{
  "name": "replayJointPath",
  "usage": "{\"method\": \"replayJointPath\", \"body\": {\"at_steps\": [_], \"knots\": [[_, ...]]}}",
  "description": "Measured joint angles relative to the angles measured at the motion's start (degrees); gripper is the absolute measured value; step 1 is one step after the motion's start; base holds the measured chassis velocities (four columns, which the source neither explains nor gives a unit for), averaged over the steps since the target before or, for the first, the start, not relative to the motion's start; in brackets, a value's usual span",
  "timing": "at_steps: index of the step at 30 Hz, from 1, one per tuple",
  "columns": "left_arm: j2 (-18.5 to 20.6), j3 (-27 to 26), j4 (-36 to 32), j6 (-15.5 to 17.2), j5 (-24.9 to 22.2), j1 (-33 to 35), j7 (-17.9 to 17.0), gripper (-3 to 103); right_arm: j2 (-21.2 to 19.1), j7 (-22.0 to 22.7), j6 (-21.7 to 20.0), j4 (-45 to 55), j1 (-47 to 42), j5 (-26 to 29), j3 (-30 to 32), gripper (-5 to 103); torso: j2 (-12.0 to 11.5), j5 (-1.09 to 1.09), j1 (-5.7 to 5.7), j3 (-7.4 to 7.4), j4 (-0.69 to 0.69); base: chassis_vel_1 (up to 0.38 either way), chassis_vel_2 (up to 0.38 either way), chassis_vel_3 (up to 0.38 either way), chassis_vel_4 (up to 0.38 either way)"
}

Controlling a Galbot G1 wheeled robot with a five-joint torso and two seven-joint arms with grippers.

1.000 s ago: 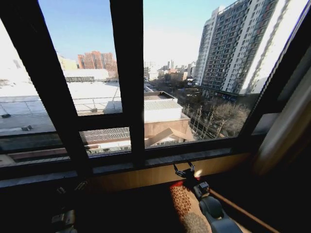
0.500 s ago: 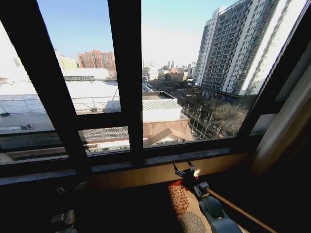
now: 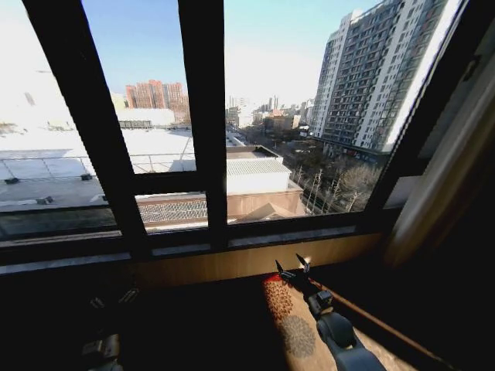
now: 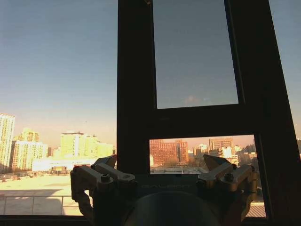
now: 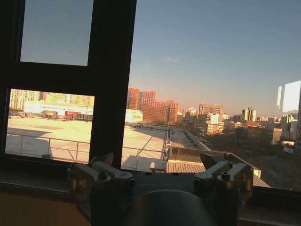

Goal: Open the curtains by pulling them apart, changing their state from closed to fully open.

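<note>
Now:
Curtain: sheer cream pleated floor-length fabric panel (image 3: 433, 185), bunched into a slanting column at the 3 o'clock edge of the head view, hard against the dark window frame bars (image 3: 203, 124); glass across the middle bare, so this side reads as drawn back.
Left side: pale glare at the 9 o'clock edge of the head view; curtain or sunlit sky, cannot tell.
Right tool: black-and-metal two-fingered right tool (image 3: 292, 270) low at 6 o'clock in the head view, just below the tan wooden window sill (image 3: 232, 267); fingers spread wide in the right wrist view (image 5: 162, 172), nothing between them.
Left tool: metal two-fingered left tool (image 4: 162, 172), fingers likewise spread, empty, aimed at a frame bar with the city beyond.
Why so held: both tools empty and apart from the fabric, likely because no pulling is in hand at this moment.
Floor: patterned orange-brown rug (image 3: 290, 325) under the right arm, sunlit.
Progress: judged nearly done or done; left panel's place unconfirmed.
</note>
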Motion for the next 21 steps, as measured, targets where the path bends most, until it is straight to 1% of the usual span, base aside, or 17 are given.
{"method": "replayJointPath", "body": {"at_steps": [2, 4, 6, 11, 15, 16, 17, 18, 19, 20, 21], "knots": [[0.0, 0.0, 0.0, 0.0, 0.0, 0.0, 0.0, 100, 0.0, 0.0, 0.0, 0.0, 0.0, 0.0, 0.0, 100, 0.0, 0.05, 0.02, 0.02, -0.01, 0.309, -0.425, -0.319, 0.397], [0.0, 0.0, 0.0, 0.0, 0.0, 0.0, 0.0, 100, 0.0, 0.0, 0.0, 0.0, 0.0, 0.0, 0.0, 100, 0.0, 0.03, 0.03, 0.02, -0.01, 0.303, -0.422, -0.302, 0.427], [0.0, 0.0, 0.0, 0.0, 0.0, 0.0, 0.0, 100, 0.0, 0.0, 0.0, 0.0, 0.0, 0.0, 0.0, 100, 0.0, -0.04, 0.03, 0.02, 0.00, 0.212, -0.426, -0.222, 0.432], [0.0, 0.0, 0.0, 0.0, 0.0, 0.0, 0.0, 100, 0.0, 0.0, 0.0, 0.0, 0.0, 0.0, 0.0, 100, 0.0, 0.00, 0.00, 0.00, -0.01, 0.181, -0.391, -0.162, 0.410], [0.0, 0.0, 0.0, 0.0, 0.0, 0.0, 0.0, 100, 0.0, 0.0, 0.0, 0.0, 0.0, 0.0, 0.0, 100, 0.0, 0.04, -0.03, -0.01, 0.01, 0.077, -0.153, -0.083, 0.252], [0.0, 0.0, 0.0, 0.0, 0.0, 0.0, 0.0, 100, 0.0, 0.0, 0.0, 0.0, 0.0, 0.0, 0.0, 100, 0.0, 0.01, -0.02, -0.01, 0.01, 0.021, -0.082, -0.046, 0.126], [0.0, 0.0, 0.0, 0.0, 0.0, 0.0, 0.0, 100, 0.0, 0.0, 0.0, 0.0, 0.0, 0.0, 0.0, 100, 0.0, -0.06, -0.01, 0.00, -0.02, -0.027, 0.005, -0.046, 0.065], [0.0, 0.0, 0.0, 0.0, 0.0, 0.0, 0.0, 100, 0.0, 0.0, 0.0, 0.0, 0.0, 0.0, 0.0, 100, 0.0, -0.07, 0.01, 0.01, -0.03, -0.027, -0.023, -0.016, 0.065], [0.0, 0.0, 0.0, 0.0, 0.0, 0.0, 0.0, 100, 0.0, 0.0, 0.0, 0.0, 0.0, 0.0, 0.0, 100, 0.0, 0.00, 0.03, 0.02, -0.02, 0.000, 0.000, 0.000, 0.000], [0.0, 0.0, 0.0, 0.0, 0.0, 0.0, 0.0, 100, 0.0, 0.0, 0.0, 0.0, 0.0, 0.0, 0.0, 100, 0.0, 0.00, 0.03, 0.02, -0.02, 0.000, 0.000, 0.000, 0.000], [0.0, 0.0, 0.0, 0.0, 0.0, 0.0, 0.0, 100, 0.0, 0.0, 0.0, 0.0, 0.0, 0.0, 0.0, 100, 0.0, 0.06, 0.06, 0.02, -0.02, -0.018, 0.058, -0.001, -0.048]]}}
